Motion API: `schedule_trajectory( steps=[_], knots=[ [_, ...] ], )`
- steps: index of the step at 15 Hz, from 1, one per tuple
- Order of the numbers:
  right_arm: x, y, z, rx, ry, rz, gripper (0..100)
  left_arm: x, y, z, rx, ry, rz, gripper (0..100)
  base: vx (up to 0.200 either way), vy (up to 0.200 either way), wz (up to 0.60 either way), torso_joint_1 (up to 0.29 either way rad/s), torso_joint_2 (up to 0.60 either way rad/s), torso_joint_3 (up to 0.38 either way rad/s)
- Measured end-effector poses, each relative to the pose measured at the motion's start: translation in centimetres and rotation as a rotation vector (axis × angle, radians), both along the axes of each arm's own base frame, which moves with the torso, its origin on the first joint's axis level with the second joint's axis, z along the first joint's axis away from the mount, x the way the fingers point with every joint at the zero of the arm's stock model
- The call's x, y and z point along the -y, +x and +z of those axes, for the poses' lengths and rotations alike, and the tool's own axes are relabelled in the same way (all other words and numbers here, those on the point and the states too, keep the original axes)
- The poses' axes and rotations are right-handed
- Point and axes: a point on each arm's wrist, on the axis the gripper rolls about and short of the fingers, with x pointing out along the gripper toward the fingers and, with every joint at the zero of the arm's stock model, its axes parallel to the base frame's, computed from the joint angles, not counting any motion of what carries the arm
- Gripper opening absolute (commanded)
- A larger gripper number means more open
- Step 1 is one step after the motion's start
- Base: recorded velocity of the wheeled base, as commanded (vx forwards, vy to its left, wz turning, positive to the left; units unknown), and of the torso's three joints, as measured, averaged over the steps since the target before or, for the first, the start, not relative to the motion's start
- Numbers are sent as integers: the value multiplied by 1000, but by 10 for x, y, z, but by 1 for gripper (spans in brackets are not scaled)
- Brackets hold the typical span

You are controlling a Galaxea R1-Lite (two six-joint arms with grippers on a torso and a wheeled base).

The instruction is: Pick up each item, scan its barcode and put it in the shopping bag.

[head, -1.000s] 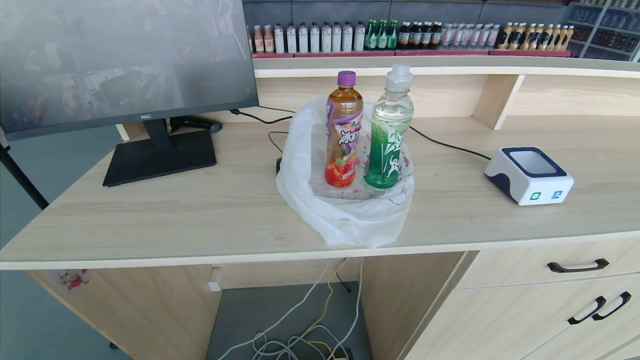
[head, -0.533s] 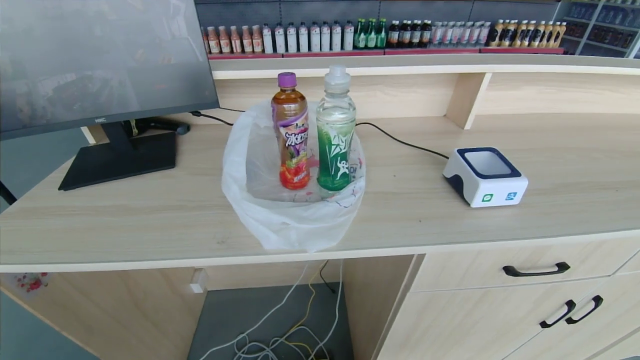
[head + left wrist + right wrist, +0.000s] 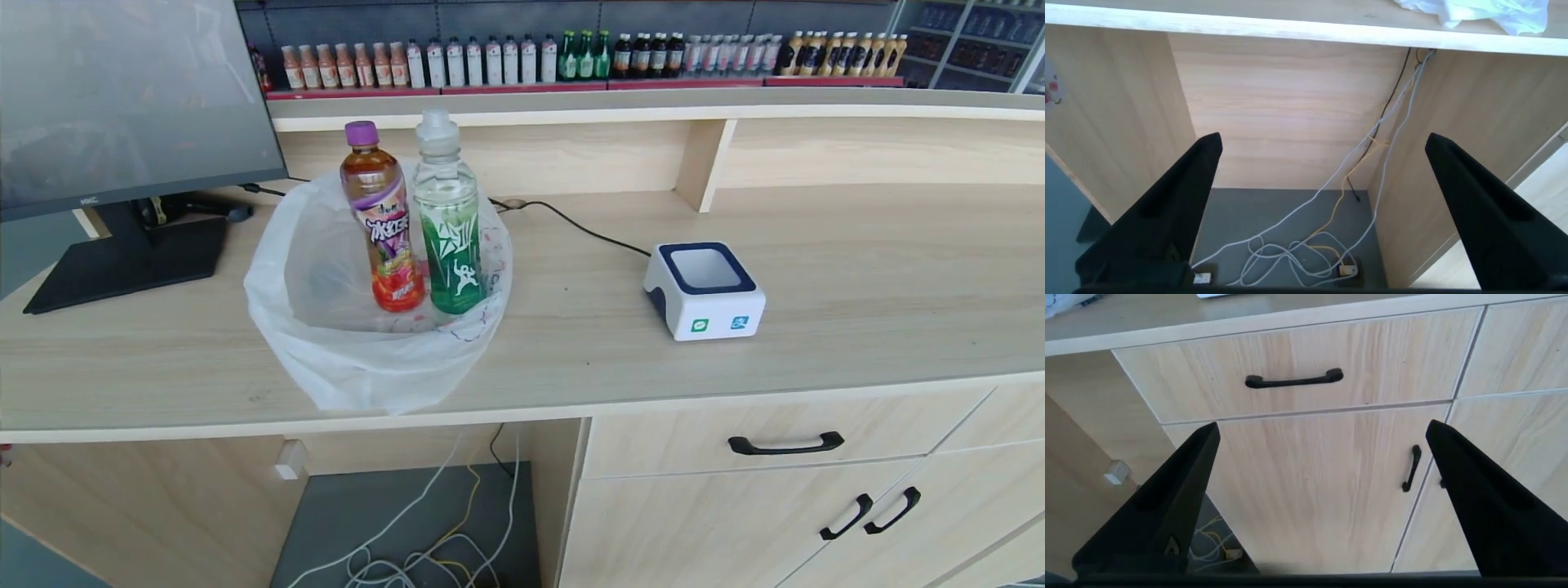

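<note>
1. The bag (image 3: 343, 359) stands open on the surface (image 3: 857, 278), near its front edge, between the monitor (image 3: 122, 98) and the scanner (image 3: 704, 290).
2. Two bottles stand upright inside the bag and touch side by side. The tea bottle (image 3: 384, 237) with a purple cap is on the left, the green bottle (image 3: 447, 237) with a clear cap on the right.
3. The scanner sits on the surface to the right of the bag, apart from it, with its window facing up. A black cable (image 3: 588, 233) runs from the scanner toward the back of the surface.
4. The left hand (image 3: 1323, 220) is low, facing the opening under the surface. Its fingers are spread wide and hold nothing. Loose cords (image 3: 1315, 253) lie on the floor there.
5. The right hand (image 3: 1319, 510) is also spread wide and holds nothing. It faces a drawer (image 3: 1388, 359) with a black handle (image 3: 1294, 378).
</note>
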Motion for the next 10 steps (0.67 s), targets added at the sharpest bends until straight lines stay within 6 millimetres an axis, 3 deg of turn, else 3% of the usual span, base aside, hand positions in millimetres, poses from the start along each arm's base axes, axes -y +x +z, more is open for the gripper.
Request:
schedule_trajectory(
  steps=[7, 10],
  knots=[
    [0, 0, 0, 1, -34, 0, 100, 0, 0, 0, 0, 0, 0, 100, 0, -200, 0, 0, 3, 2],
    [0, 0, 0, 3, -34, -1, 100, 0, 0, 0, 0, 2, 0, 100, 0, 0, 0, 0, 0, 0]
  ],
)
